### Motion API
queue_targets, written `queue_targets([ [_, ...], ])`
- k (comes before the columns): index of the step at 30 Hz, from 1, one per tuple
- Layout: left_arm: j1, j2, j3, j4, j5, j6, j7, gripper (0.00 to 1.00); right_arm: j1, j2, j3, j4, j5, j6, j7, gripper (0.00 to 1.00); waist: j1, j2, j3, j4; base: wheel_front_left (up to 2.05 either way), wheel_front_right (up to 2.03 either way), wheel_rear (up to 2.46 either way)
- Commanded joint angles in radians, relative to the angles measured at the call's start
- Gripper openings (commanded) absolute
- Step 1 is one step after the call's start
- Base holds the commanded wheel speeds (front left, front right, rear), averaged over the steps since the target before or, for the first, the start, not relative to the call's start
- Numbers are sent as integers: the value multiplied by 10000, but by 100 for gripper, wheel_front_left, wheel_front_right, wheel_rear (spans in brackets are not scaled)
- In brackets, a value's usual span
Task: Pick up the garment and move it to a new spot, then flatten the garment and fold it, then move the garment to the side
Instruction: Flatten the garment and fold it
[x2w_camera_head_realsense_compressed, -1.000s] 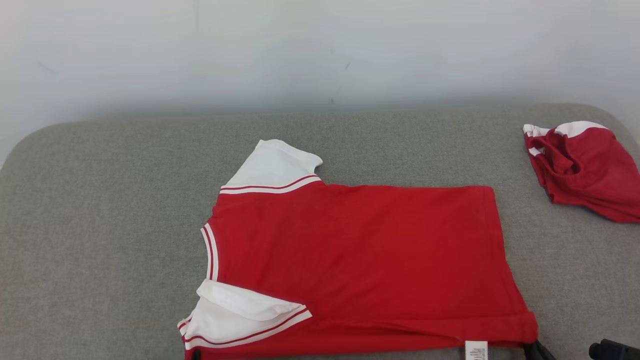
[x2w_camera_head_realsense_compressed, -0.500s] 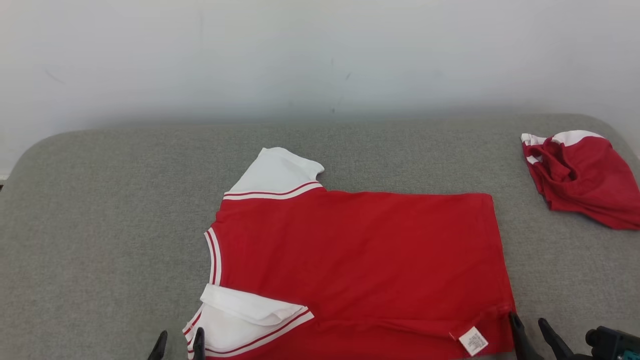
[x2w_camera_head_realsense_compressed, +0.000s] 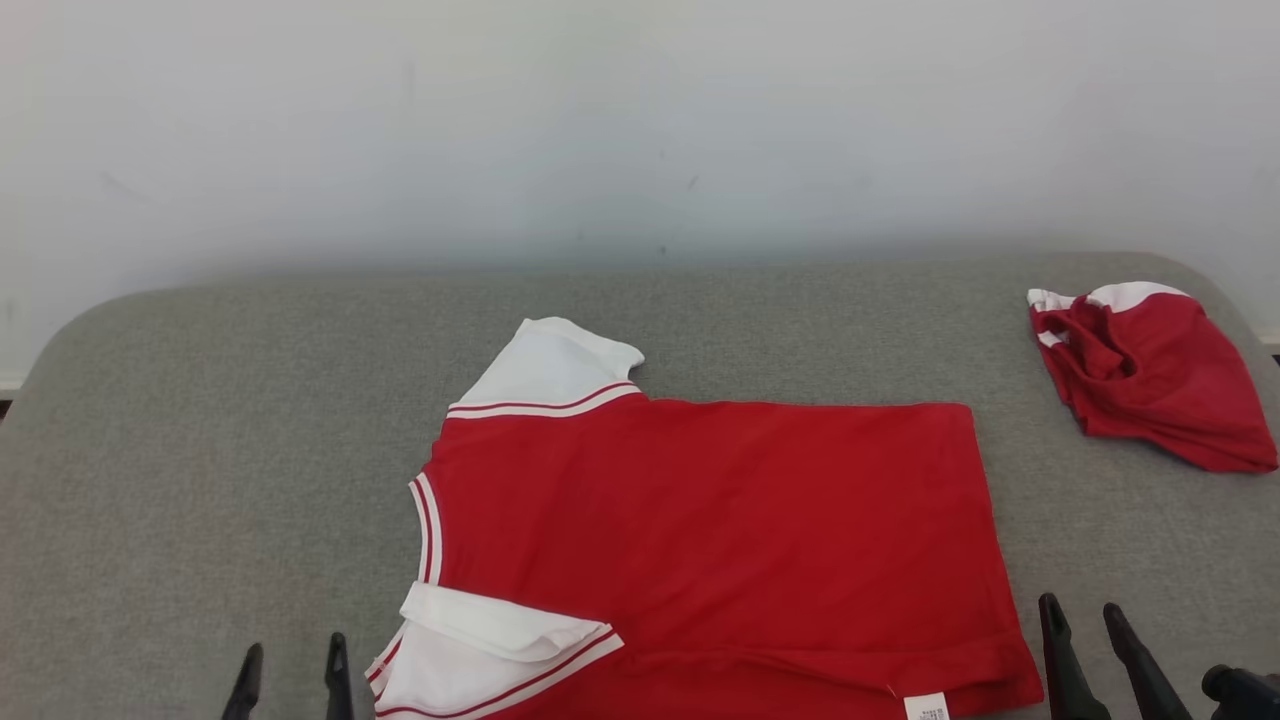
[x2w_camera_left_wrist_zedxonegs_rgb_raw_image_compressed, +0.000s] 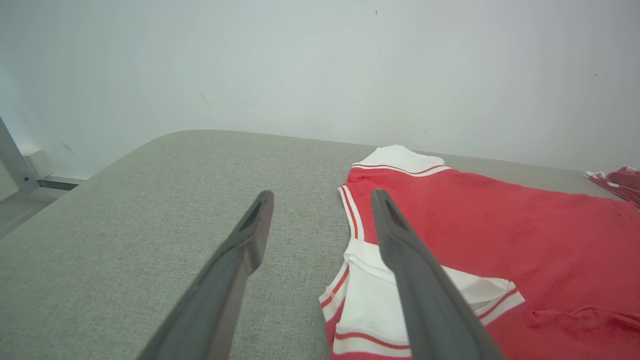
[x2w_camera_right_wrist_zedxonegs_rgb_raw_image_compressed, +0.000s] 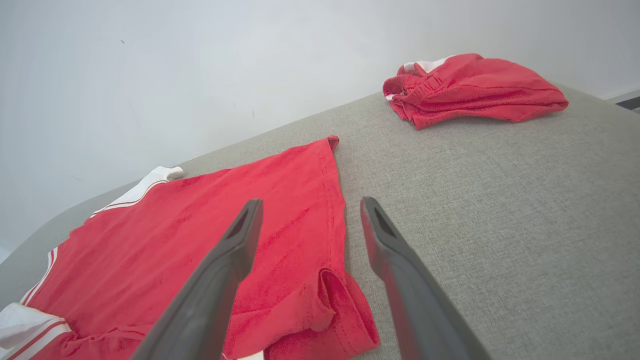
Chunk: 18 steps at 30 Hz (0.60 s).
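The garment (x2w_camera_head_realsense_compressed: 710, 540) is a red T-shirt with white sleeves, spread flat on the grey surface with its collar to the left and hem to the right; the near sleeve (x2w_camera_head_realsense_compressed: 480, 650) is folded over. In the left wrist view the garment (x2w_camera_left_wrist_zedxonegs_rgb_raw_image_compressed: 500, 240) lies right of the fingers. In the right wrist view the garment (x2w_camera_right_wrist_zedxonegs_rgb_raw_image_compressed: 200, 235) has its hem corner curled up. My left gripper (x2w_camera_head_realsense_compressed: 290, 665) stands open just left of the near sleeve, holding nothing. My right gripper (x2w_camera_head_realsense_compressed: 1085, 625) stands open just right of the hem corner, empty.
A second red and white garment (x2w_camera_head_realsense_compressed: 1150, 375) lies crumpled at the far right of the grey padded surface (x2w_camera_head_realsense_compressed: 200, 450); it also shows in the right wrist view (x2w_camera_right_wrist_zedxonegs_rgb_raw_image_compressed: 470, 87). A pale wall (x2w_camera_head_realsense_compressed: 640, 130) rises behind the surface.
Both grippers opened, let go of the garment's near edge and drew back from it. The camera tilted, so the whole picture shifted downward.
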<state>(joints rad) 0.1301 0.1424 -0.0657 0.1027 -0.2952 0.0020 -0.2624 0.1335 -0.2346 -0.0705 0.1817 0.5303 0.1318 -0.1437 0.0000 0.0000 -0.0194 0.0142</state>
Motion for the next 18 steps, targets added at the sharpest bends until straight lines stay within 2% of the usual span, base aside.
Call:
queue_targets([
  [1,216,-62,144,-172,168,35,-28,100,85,27,6,-123,-142,-29,-159,100,0,0,-94,-110,0,0,0],
  [10,678,-293,910,-1095,1106,-164,-30,100,217,371,-85,-1200,-766,-29,-953,100,0,0,-304,-209,0,0,0],
  [18,709,-92,1048,-891,1844,-300,-31,100,256,673,-75,-1359,-1378,-29,-1191,100,0,0,-322,-141,0,0,0],
])
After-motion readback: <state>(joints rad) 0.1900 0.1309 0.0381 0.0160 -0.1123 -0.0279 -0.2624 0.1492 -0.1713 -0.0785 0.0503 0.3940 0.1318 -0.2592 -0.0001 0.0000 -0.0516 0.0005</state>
